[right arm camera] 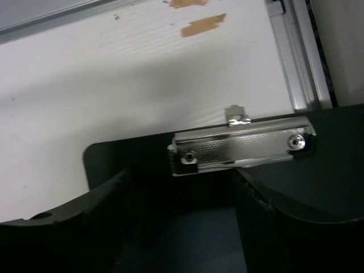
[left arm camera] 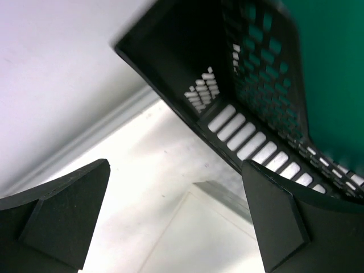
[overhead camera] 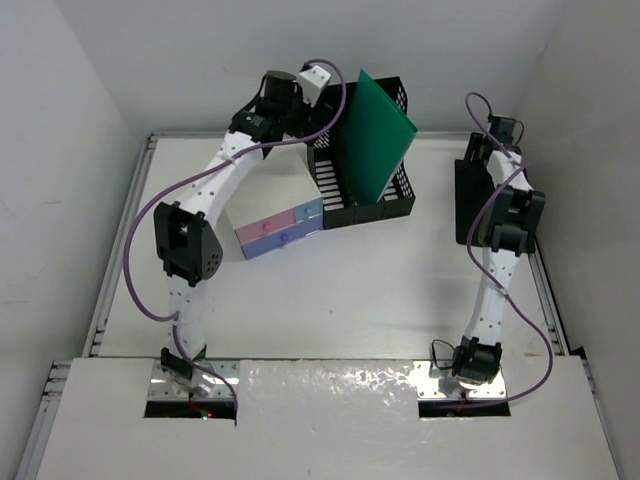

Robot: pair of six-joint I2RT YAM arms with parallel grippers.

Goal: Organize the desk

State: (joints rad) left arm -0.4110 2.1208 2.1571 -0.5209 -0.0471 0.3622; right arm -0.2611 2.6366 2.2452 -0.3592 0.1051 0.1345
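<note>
The white desk (overhead camera: 380, 290) carries a black mesh file organizer (overhead camera: 370, 195) at the back, with a green board (overhead camera: 375, 125) leaning in it. My left gripper (overhead camera: 297, 112) hovers open and empty over the white top of the drawer box (overhead camera: 270, 205), beside the organizer's wall (left arm camera: 239, 122). In the left wrist view the gripper (left arm camera: 173, 193) holds nothing. A black clipboard (overhead camera: 466, 200) with a metal clip (right arm camera: 242, 147) lies at the desk's right edge. My right gripper (right arm camera: 181, 182) is open just above its face, the fingers straddling the area below the clip.
The drawer box has pink and blue drawer fronts (overhead camera: 285, 230) facing the near side. Pale rails (overhead camera: 120, 250) run along the desk's edges; the right rail (right arm camera: 301, 62) lies close to the clipboard. Brown scuffs (right arm camera: 202, 24) mark the desk.
</note>
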